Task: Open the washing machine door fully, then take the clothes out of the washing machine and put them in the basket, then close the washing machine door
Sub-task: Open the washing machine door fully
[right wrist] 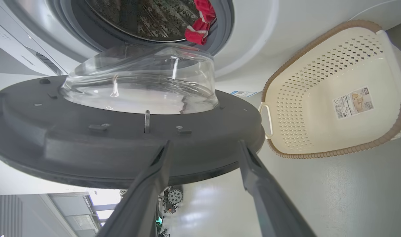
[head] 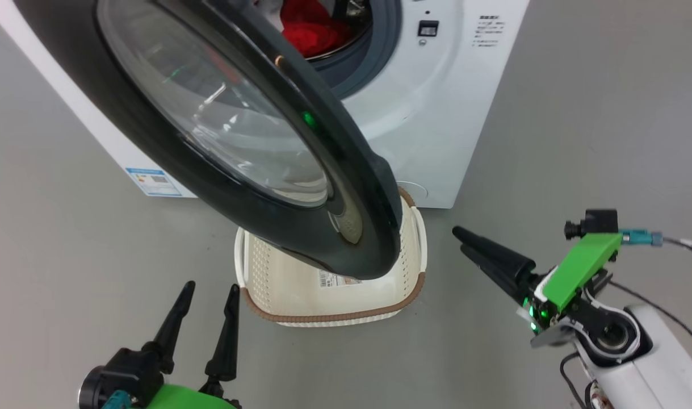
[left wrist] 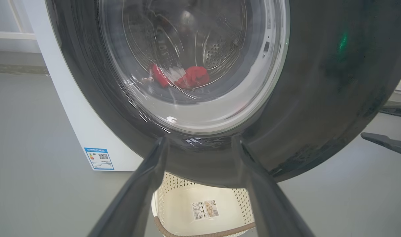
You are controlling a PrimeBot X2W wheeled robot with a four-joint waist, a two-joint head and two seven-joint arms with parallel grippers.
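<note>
The washing machine [head: 436, 113] stands at the back. Its door [head: 346, 170] is swung out partway and hangs over the basket [head: 334, 315] on the floor in front. Red clothes [head: 309, 25] lie in the drum; I also see these clothes [right wrist: 200, 33] at the gasket's edge. My left gripper [head: 210, 288] is open, low at the left, facing the door's black ring [left wrist: 335, 98]. At the right, my right gripper [head: 460, 238] is open and empty. It points at the door's rim [right wrist: 88, 148], a short gap away. The basket [right wrist: 318, 153] holds just a sticker.
Grey floor [head: 578, 142] spreads to the right of the machine and in front of the basket. A blue label [head: 152, 182] marks the machine's lower left side. Cables [head: 680, 244] trail from my right wrist.
</note>
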